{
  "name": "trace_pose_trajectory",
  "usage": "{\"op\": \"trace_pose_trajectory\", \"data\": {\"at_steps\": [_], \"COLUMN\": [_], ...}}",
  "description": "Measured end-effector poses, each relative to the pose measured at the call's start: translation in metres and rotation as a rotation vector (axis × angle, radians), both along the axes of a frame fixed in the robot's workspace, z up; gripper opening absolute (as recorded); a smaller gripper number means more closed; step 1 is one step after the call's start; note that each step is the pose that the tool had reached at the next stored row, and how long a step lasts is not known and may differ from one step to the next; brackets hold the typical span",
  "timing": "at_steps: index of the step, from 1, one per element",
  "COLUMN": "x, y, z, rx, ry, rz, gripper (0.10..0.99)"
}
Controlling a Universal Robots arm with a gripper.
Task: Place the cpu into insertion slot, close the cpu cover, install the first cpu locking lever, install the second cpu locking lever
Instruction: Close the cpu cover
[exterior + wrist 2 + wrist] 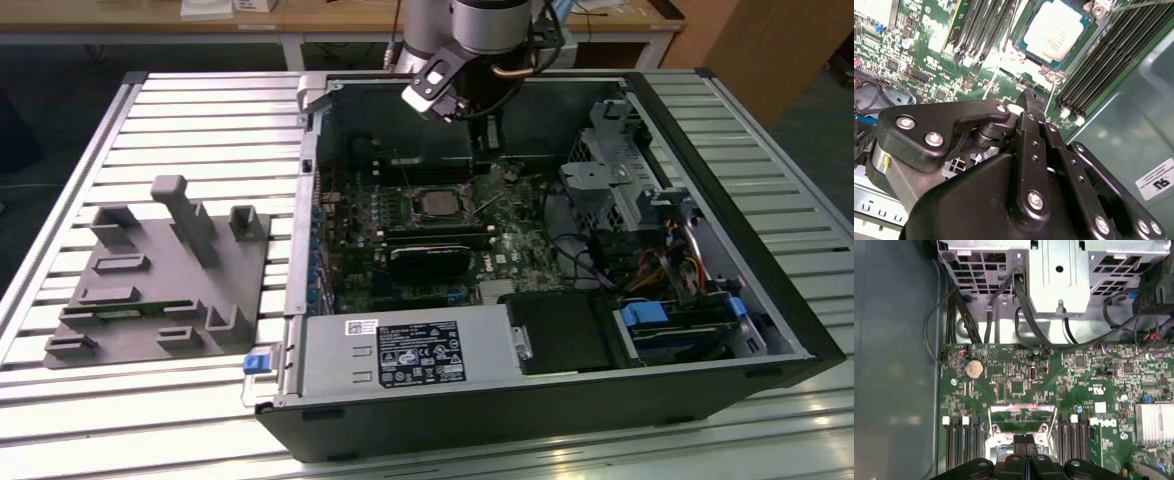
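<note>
Plainly, the exterior view has the arm reaching down into the open computer case point(534, 415). Its gripper point(493, 152) hangs over the motherboard just beyond the insertion slot point(412, 206), where the cpu point(439, 204) lies flat with its dull silver top up. That suggests the seating step is done and the work now concerns the metalwork round the socket.

In the second wrist view the cpu point(1056, 29) sits square in the slot with its green border exposed, so the frame does not seem to be pressed down over it. A thin wire locking lever point(1139, 4) stands free past one corner, unlatched. The gripper point(1029, 96) points at the socket's near edge, close to it.

In the first wrist view the fingers are pressed together along a single seam with nothing between them, probably so the gripper point(1026, 441) serves as one stiff pusher rather than a clamp. Just ahead of the tips the cpu cover point(1022, 406) looks tilted up, with board showing through its window. Whether tip and cover touch I cannot tell. Memory slots point(961, 440) flank it on both sides.
</note>
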State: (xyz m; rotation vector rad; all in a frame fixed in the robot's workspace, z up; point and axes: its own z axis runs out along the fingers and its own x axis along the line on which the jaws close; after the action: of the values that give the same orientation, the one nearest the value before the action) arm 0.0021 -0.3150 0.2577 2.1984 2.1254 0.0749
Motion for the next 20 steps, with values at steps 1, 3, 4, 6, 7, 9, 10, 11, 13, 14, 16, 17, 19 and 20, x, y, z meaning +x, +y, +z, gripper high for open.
{"op": "trace_pose_trajectory", "data": {"at_steps": [1, 3, 4, 6, 7, 9, 10, 11, 13, 14, 16, 17, 19, 20], "x": [0.0014, 0.0042, 0.0057, 0.0088, 0.0103, 0.0137, 0.0155, 0.0175, 0.0215, 0.0235, 0.0277, 0.0300, 0.0352, 0.0378], "y": [0.0000, 0.0000, 0.0000, 0.0000, 0.0000, 0.0000, 0.0000, 0.0000, 0.0000, 0.0000, 0.0000, 0.0000, 0.0000, 0.0000], "z": [0.0000, 0.0000, 0.0000, 0.0001, 0.0001, 0.0000, 0.0000, 0.0000, 0.0000, -0.0001, 0.0000, 0.0000, 0.0000, 0.0000], "rx": [0.000, 0.000, 0.000, 0.000, 0.000, 0.000, 0.000, 0.000, 0.000, 0.000, 0.000, 0.000, 0.000, 0.000], "ry": [0.0000, 0.0001, 0.0000, 0.0001, 0.0001, 0.0001, 0.0001, 0.0001, 0.0001, 0.0001, 0.0002, 0.0002, 0.0004, 0.0004], "rz": [0.000, 0.000, 0.000, 0.000, 0.000, 0.000, 0.000, 0.000, 0.000, 0.000, 0.000, 0.000, 0.000, 0.000], "gripper": [0.106, 0.106, 0.106, 0.106, 0.106, 0.106, 0.106, 0.106, 0.106, 0.106, 0.106, 0.106, 0.106, 0.106]}}
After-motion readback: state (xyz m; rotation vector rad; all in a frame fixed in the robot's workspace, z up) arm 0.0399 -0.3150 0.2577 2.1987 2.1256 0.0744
